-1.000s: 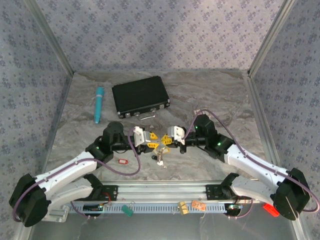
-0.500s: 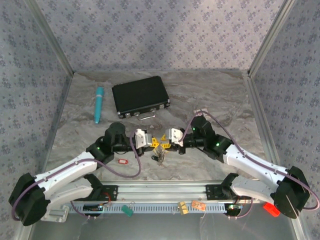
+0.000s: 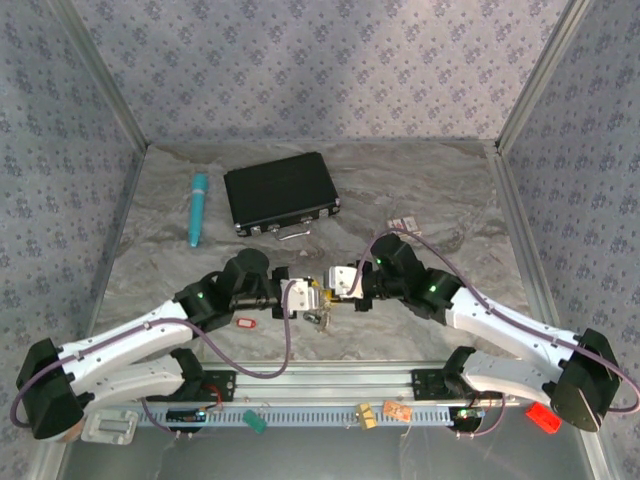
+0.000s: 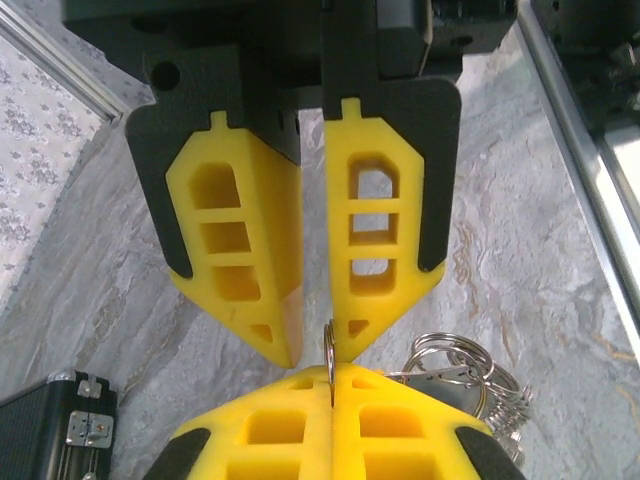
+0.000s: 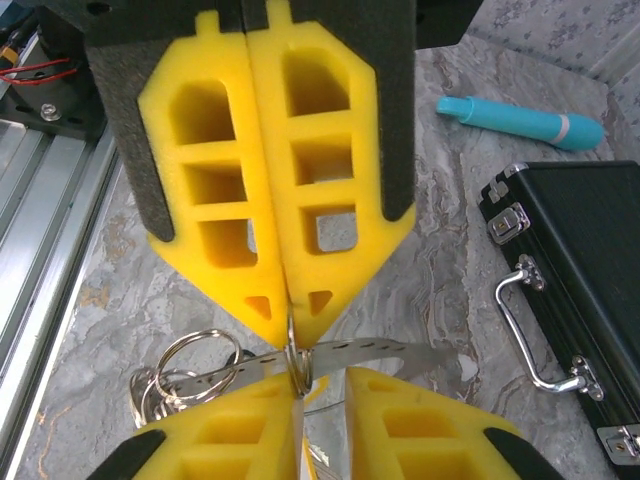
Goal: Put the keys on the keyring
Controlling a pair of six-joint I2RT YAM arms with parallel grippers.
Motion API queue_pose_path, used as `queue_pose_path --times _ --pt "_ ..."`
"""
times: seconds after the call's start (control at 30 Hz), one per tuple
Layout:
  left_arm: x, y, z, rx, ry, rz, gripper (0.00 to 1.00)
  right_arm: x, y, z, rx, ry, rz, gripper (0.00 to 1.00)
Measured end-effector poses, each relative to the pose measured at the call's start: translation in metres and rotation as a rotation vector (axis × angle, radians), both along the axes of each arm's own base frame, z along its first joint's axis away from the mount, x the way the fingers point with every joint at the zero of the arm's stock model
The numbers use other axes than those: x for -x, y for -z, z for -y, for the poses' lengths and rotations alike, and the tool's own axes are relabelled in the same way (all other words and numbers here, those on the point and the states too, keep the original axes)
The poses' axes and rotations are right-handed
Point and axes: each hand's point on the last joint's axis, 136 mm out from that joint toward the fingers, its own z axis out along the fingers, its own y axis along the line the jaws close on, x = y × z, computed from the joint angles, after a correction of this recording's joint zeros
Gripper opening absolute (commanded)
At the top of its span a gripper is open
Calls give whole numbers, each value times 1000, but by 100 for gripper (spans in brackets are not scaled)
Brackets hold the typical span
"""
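My left gripper [image 3: 312, 297] and right gripper [image 3: 331, 291] meet tip to tip well above the middle of the table. The left gripper is shut on the thin silvery ring of the keyring [image 5: 293, 345], seen edge-on. A flat perforated metal blade [image 5: 400, 355] is threaded on that ring. The right gripper has its fingers drawn in to a narrow slit, and the ring [image 4: 329, 352] lies against one fingertip. Loose rings and keys [image 4: 455, 365] hang beside the tips. A key with a red tag [image 3: 243, 323] lies on the table under the left arm.
A black case [image 3: 280, 193] with a wire handle and a teal pen [image 3: 197, 208] lie at the back left. A small patterned box [image 3: 403, 223] sits behind the right arm. The aluminium rail [image 3: 320, 378] runs along the near edge, and walls close both sides.
Both grippers have turned, and their tips now touch. The left fingers have drawn in. The hanging bunch has shifted slightly with them.
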Motion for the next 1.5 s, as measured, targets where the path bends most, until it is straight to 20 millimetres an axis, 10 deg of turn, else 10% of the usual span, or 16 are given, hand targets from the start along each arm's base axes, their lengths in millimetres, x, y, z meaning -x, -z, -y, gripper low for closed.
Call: queue_pose_path --times 0.37,0.8,1.5 --pt "-4 3 -1 -32 -13 17 0 2 -2 -2 -14 -13 -3 0" --pt "-19 2 -30 183 -154 -88 51 3 0 -4 -68 -19 -48 0" --pt "-8 -3 -15 384 -100 -247 40 5 -12 -3 -180 -38 -135 0"
